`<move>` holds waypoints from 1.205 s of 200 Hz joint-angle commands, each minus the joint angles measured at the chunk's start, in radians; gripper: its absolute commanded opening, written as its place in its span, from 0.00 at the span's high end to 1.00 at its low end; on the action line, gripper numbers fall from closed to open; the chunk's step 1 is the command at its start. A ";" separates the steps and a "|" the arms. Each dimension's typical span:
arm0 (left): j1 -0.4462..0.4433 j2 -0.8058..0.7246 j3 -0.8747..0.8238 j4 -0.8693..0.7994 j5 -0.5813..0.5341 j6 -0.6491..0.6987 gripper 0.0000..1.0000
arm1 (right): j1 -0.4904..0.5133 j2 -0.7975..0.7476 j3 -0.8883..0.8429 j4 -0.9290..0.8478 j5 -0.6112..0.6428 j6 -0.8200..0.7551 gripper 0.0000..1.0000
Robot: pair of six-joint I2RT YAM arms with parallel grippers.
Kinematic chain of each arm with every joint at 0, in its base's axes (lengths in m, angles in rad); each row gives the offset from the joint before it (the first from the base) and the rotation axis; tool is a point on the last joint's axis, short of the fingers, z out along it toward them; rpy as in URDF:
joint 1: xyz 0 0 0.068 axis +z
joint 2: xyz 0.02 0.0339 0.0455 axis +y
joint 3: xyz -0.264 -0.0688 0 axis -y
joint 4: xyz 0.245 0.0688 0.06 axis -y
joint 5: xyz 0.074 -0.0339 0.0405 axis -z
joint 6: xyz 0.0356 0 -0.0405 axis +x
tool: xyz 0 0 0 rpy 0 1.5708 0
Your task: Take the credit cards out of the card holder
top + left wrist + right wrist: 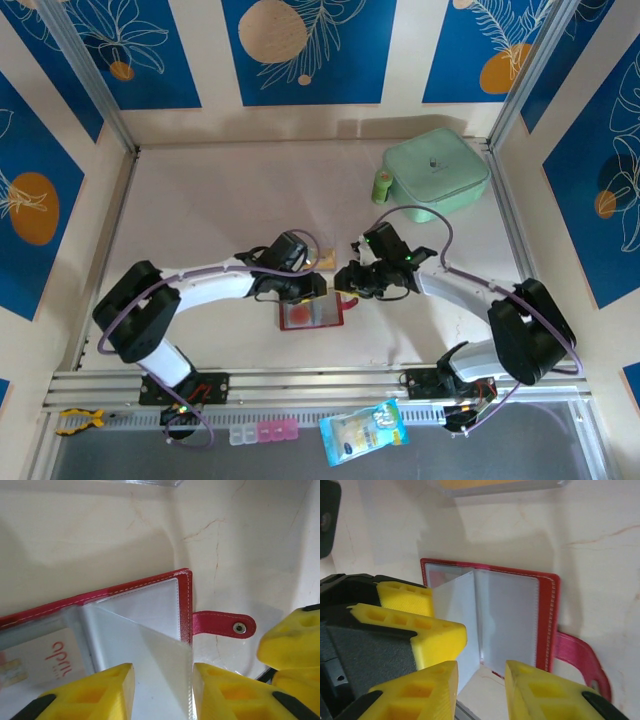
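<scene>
progress looks halfway: tan card (326,253) lies on surface (200,200) beyond left hand (162,672), whitish card (47,652) sits inside card holder (313,314); left hand and right hand (481,677) narrowly parted, gripping nothing.

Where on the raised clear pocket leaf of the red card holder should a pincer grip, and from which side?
Probably grip the clear pocket leaf at its free edge, coming from above with one finger on each face. It stands up from the middle fold of the card holder while the other pocket lies flat, so that edge is free.
</scene>
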 commanded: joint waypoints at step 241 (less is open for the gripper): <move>0.040 -0.170 -0.155 -0.032 -0.079 0.014 0.70 | 0.130 0.138 0.071 0.037 -0.029 0.048 0.72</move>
